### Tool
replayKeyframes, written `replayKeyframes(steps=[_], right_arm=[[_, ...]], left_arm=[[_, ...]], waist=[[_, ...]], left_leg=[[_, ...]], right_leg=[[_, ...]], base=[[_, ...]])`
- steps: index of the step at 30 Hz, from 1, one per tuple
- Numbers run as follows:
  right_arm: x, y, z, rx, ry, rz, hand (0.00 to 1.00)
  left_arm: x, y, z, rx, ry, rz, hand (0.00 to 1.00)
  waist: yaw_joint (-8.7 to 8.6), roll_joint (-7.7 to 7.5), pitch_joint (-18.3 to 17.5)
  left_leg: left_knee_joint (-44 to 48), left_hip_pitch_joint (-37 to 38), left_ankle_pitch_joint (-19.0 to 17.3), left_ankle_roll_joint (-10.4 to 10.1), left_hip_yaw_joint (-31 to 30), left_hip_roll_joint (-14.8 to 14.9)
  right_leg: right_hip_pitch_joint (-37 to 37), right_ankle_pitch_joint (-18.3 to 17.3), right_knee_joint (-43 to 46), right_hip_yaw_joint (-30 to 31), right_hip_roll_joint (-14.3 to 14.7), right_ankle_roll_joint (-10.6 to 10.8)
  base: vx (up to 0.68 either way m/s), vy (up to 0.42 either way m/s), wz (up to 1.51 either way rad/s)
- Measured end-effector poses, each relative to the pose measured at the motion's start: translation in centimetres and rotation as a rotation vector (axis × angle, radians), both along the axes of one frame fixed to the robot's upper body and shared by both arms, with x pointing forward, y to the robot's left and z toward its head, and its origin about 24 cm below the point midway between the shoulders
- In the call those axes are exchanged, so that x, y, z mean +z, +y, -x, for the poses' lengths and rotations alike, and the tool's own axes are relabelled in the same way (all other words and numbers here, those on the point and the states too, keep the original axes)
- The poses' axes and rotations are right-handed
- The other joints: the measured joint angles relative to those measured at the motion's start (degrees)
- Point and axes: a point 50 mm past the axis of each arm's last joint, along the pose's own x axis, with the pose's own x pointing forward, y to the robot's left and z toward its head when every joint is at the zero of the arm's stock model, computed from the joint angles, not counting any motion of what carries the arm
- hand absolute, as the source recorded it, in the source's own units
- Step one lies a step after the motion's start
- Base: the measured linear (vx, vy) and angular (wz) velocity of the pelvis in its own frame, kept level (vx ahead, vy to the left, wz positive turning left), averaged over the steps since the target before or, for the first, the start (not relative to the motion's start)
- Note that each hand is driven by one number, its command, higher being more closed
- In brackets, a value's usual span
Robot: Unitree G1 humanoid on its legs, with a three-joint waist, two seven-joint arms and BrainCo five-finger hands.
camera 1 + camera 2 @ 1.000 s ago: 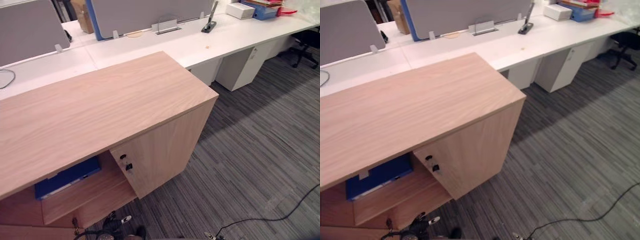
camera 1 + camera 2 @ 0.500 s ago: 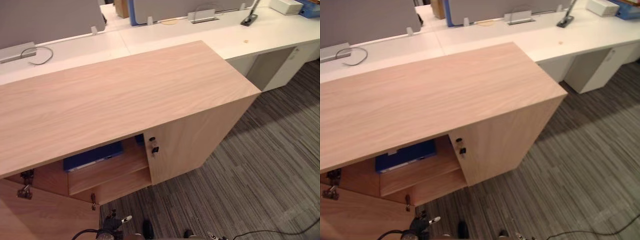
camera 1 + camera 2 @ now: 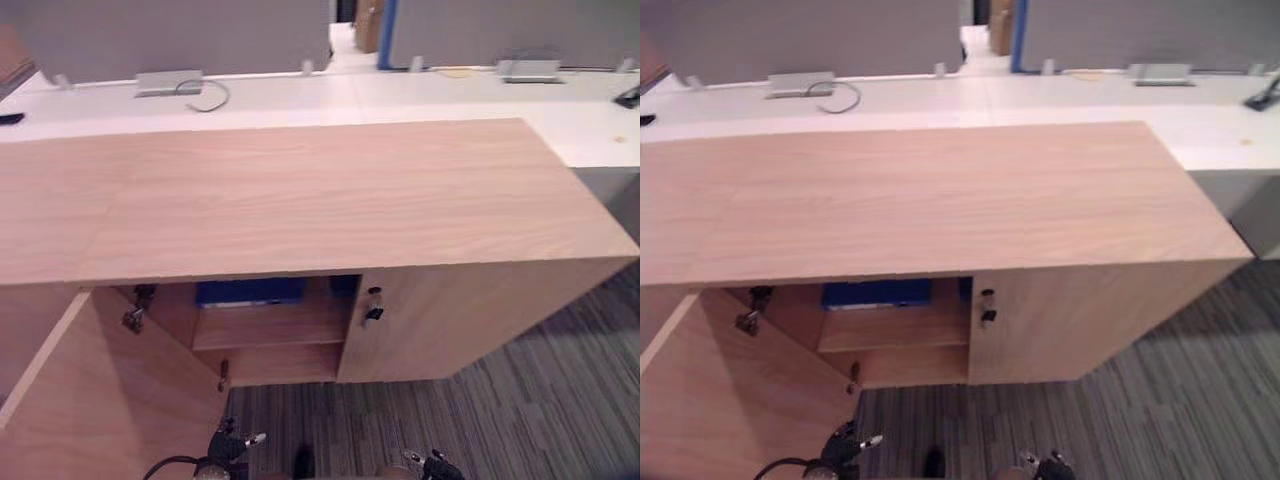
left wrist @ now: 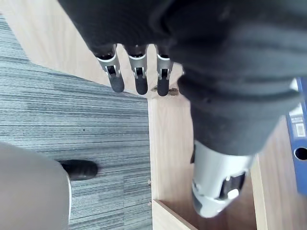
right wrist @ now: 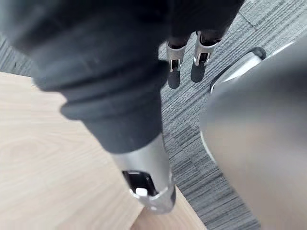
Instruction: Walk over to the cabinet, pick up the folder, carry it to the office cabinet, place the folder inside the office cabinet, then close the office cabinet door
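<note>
- Plainly, one office cabinet (image 3: 320, 190), two doors, two folders (image 3: 250, 291), two hands.
- Left door (image 3: 110, 400) stands swung open toward 8 o'clock in the head view; right door (image 3: 470, 320), at 4 o'clock, is closed, one key (image 3: 373, 306) in its lock.
- Left hand (image 4: 140, 72) hangs beside the open compartment, fingers straight and apart from the thumb, holding nothing.
- Right hand (image 5: 174, 67) hangs over the grey carpet (image 3: 520, 410), fingers straight, empty.
- Inside the cabinet at 6 o'clock, the blue folders lie on the upper shelf (image 3: 270, 325), apart from both hands.
</note>
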Motion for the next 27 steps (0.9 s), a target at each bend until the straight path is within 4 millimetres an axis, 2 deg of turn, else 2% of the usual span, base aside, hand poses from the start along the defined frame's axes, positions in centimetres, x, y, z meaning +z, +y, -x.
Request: replayKeyframes(steps=[4, 10, 13, 15, 16, 17, 18, 19, 20, 21, 22, 23, 24, 25, 27], right_arm=[[0.0, 0.1, -0.1, 0.016, 0.003, -0.001, 0.0], [0.1, 0.5, -0.6, 0.079, -0.007, 0.015, 0.0], [0.1, 0.4, -0.4, 0.077, -0.007, 0.026, 0.0], [0.1, 0.1, -0.2, 0.069, -0.004, 0.035, 0.0], [0.1, 0.1, -0.1, 0.057, -0.002, 0.034, 0.0], [0.0, 0.0, 0.2, 0.026, 0.003, 0.032, 0.0], [0.0, -0.4, 0.6, -0.016, 0.011, 0.033, 0.0], [-0.1, -0.6, 1.1, -0.037, 0.021, 0.037, 0.0], [-0.2, -1.1, 2.4, -0.066, 0.049, 0.049, 0.0], [-0.2, -1.2, 3.1, -0.079, 0.064, 0.05, 0.0], [-0.2, -1.3, 3.3, -0.085, 0.067, 0.054, 0.0], [-0.3, -0.9, 3.5, -0.088, 0.076, 0.043, 0.0], [-0.4, -0.8, 3.7, -0.089, 0.078, 0.041, 0.0], [-0.4, -0.7, 3.6, -0.103, 0.074, 0.038, 0.0], [-0.4, -0.7, 3.6, -0.116, 0.074, 0.034, 0.0]], left_arm=[[0.1, 0.0, -0.2, -0.013, -0.003, -0.009, 0.0], [0.1, 0.1, -0.3, -0.014, -0.003, -0.02, 0.0], [0.2, 0.0, -0.8, -0.023, -0.012, -0.021, 0.0], [0.3, -0.2, -1.1, -0.037, -0.018, -0.022, 0.0], [0.3, -0.1, -1.2, -0.04, -0.022, -0.026, 0.0], [0.5, 0.2, -1.7, -0.044, -0.034, -0.034, 0.0], [0.8, 0.1, -2.6, -0.052, -0.053, -0.035, 0.0], [0.8, 0.1, -2.7, -0.052, -0.056, -0.034, 0.0], [0.7, -0.2, -2.3, -0.05, -0.05, -0.027, 0.0], [0.6, -0.5, -1.9, -0.048, -0.05, -0.019, 0.0], [0.6, -0.7, -2.0, -0.05, -0.054, -0.016, 0.0], [0.6, -0.5, -1.9, -0.067, -0.049, -0.025, 0.0], [0.6, -0.6, -1.9, -0.079, -0.048, -0.026, 0.0], [0.6, -1.0, -2.1, -0.125, -0.05, -0.029, 0.0], [0.7, -1.3, -2.3, -0.163, -0.053, -0.03, 0.0]], waist=[[0.42, -0.15, 0.11], [0.54, -0.18, 0.13], [0.33, -0.11, 0.42], [0.12, -0.05, 0.67], [0.02, -0.34, 0.82], [-0.11, -1.61, 1.42], [-0.58, -2.59, 2.83], [-0.59, -2.66, 2.92], [-0.71, -2.04, 2.61], [-1.01, -0.73, 2.48], [-1.1, -0.25, 2.48], [-0.88, -1.0, 2.02], [-0.94, -1.33, 1.59], [-2.09, -1.16, 2.05], [-2.12, -1.39, 2.16]], left_leg=[[0.0, -0.77, 0.3, -1.01, -1.07, 1.63], [-0.05, -1.69, 2.05, -3.97, -2.55, 6.68], [-0.03, -3.4, 3.74, -5.47, -3.87, 7.54], [-0.04, -5.25, 4.57, -5.11, -2.05, 7.96], [0.11, -5.83, 3.1, -4.27, 0.2, 8.04], [0.8, -6.56, -0.51, -3.65, 6.94, 7.7], [8.56, -8.74, -2.77, -1.53, 14.94, 7.8], [13.42, -9.33, -3.61, -1.55, 18.19, 7.77], [20.98, -8.84, -5.34, -1.91, 22.26, 8.35], [20.14, -7.1, -9.02, -3.12, 22.15, 9.07], [17.42, -6.83, -9.4, -1.98, 21.66, 8.91], [9.23, -5.3, -4.86, -1.29, 20.61, 6.57], [4.45, -4.26, -2.13, -1.05, 20.1, 5.5], [-0.63, -4.52, 0.92, -0.65, 17.5, 3.9], [-0.62, -4.98, 1.24, -0.08, 15.73, 2.58]], right_leg=[[3.11, 0.07, -5.63, -0.26, 1.67, -0.09], [4.37, 2.69, -8.68, -0.35, 7.27, -2.08], [4.17, 2.75, -9.5, -2.68, 7.92, -2.2], [3.68, 2.59, -9.96, -5.03, 7.94, -2.48], [3.66, 2.33, -10.45, -6.06, 7.51, -3.16], [3.63, 1.68, -11.86, -8.29, 5.47, -4.49], [3.14, 1.71, -11.36, -10.31, 2.84, -4.38], [3.13, 1.62, -10.92, -10.94, 1.6, -4.24], [3.45, 0.93, -10.4, -11.34, 0.39, -3.55], [3.15, 0.72, -10.02, -11.96, 0.78, -3.25], [2.61, 0.75, -9.87, -12.26, 1.18, -2.98], [0.68, 0.52, -10.05, -11.79, 0.79, -2.65], [-0.04, 0.52, -10.79, -11.11, 0.95, -2.64], [-0.61, 0.65, -11.99, -10.87, 1.31, -2.56], [0.32, 1.02, -13.06, -10.35, 0.92, -2.73]], base=[[0.02, -0.187, 0.17], [-0.04, -0.208, 0.16], [-0.1, -0.114, 0.24], [-0.21, -0.072, 0.36], [-0.27, -0.047, 0.43], [-0.28, 0.004, 0.63], [-0.29, 0.026, 0.67], [-0.24, 0.088, 0.65], [-0.14, 0.139, 0.43], [-0.1, 0.163, 0.39], [-0.1, 0.186, 0.38], [-0.08, 0.139, 0.34], [-0.11, 0.215, 0.84], [-0.07, 0.176, 0.88], [-0.03, 0.193, 0.73]])
